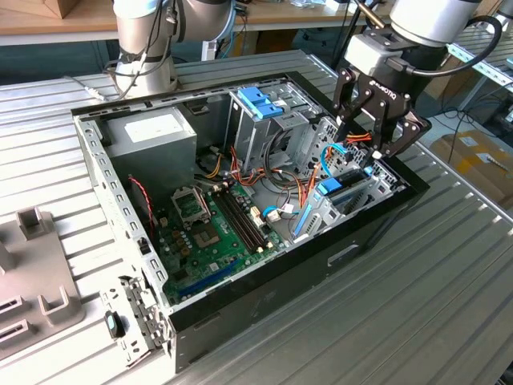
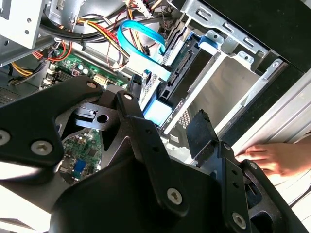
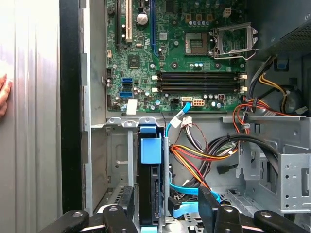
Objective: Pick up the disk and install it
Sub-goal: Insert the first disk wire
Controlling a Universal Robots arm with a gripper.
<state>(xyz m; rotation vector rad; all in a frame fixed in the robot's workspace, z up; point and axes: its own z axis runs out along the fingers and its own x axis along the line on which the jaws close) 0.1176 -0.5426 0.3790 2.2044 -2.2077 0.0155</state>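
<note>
my pincer: released, fingers partly open | poised over the disk, standing on edge in the case bay | 1 hand beside case

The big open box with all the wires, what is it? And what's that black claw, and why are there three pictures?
The box is a computer case with its side off, lying on a metal table. The claw is the end effector of a robot arm. One camera watches from outside; two ride near the arm's wrist and look into the case. The end effector is open, holding nothing. Between its fingers stands the disk, on edge in a metal bay.
</note>
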